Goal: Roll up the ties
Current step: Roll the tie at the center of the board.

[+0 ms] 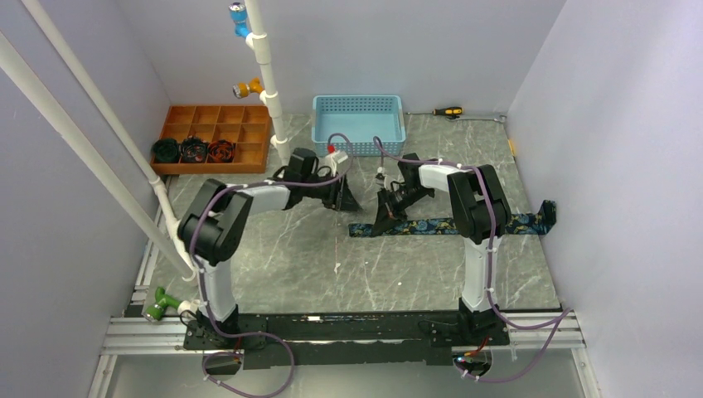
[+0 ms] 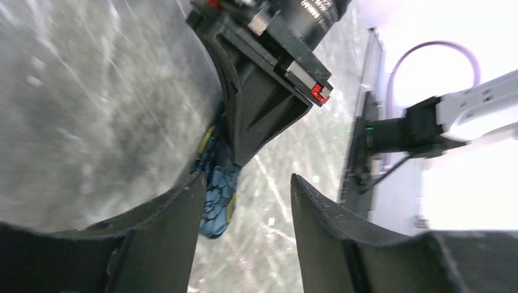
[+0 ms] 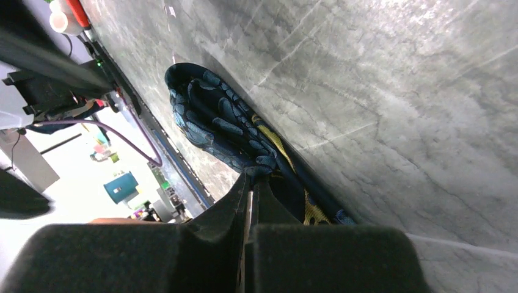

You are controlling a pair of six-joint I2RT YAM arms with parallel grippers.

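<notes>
One dark navy tie (image 1: 497,224) with a blue and gold pattern lies flat across the right half of the marble table, its far end curling up by the right wall. My right gripper (image 1: 384,222) is shut on the tie's left end, where the fabric is folded over. In the right wrist view the closed fingertips (image 3: 250,178) pinch the folded tie (image 3: 214,122). My left gripper (image 1: 348,201) is open and empty just left of it. In the left wrist view the left gripper (image 2: 247,180) faces the tie end (image 2: 217,195) under the right gripper's black body (image 2: 262,104).
A blue basket (image 1: 359,124) stands at the back centre. A wooden divider tray (image 1: 224,124) at the back left holds three dark rolled items (image 1: 192,150). A screwdriver (image 1: 448,111) lies by the back wall. White pipes (image 1: 267,83) rise on the left.
</notes>
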